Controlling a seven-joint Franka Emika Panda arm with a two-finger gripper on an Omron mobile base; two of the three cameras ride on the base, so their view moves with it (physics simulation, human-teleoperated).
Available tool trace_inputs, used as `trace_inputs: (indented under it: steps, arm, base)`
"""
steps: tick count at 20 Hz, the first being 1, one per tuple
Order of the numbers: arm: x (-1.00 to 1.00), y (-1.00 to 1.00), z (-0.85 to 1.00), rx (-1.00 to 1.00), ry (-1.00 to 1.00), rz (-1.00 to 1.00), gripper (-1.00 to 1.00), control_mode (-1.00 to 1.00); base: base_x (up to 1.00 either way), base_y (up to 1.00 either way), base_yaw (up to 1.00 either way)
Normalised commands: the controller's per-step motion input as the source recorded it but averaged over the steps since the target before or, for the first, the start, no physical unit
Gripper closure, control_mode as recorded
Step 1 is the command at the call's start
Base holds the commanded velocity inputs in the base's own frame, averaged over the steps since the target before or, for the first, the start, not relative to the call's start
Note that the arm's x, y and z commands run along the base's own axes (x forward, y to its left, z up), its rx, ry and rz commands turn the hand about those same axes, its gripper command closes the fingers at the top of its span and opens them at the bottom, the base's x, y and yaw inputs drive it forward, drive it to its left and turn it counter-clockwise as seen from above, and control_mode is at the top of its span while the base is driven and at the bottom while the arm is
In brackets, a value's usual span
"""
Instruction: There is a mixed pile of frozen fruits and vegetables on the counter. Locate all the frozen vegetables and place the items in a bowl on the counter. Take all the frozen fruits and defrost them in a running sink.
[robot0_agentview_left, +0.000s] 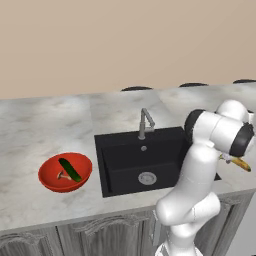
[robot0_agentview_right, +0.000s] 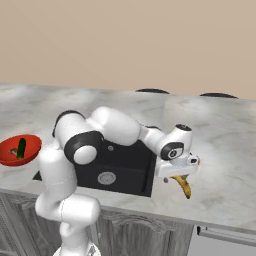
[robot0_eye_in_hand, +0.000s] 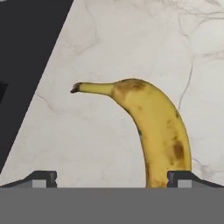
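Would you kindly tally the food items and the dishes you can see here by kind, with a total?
Cucumber, in the bowl: 1
Mushroom, in the bowl: 1
Banana, on the counter right of the sink: 1
Red bowl: 1
Total: 4

Cucumber in bowl left of sink

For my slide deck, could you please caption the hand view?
Open gripper poised over the spotted banana lying on the marbled counter, beside the black sink.
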Motion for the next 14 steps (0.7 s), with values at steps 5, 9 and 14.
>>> trace_inputs:
  steps: [5,9,14]
  arm:
    - [0.22,-0.25,-0.27,0.01,0.01,0.07,-1.00,-1.00]
    - [0.23,-0.28,-0.27,0.05,0.00,0.06,-1.00,-1.00]
    - [0.14,-0.20,-0.26,0.05,0.00,0.09,-1.00,-1.00]
  base:
    - [0.00,0.00,0.00]
    - [0.00,0.00,0.00]
    - [0.00,0.00,0.00]
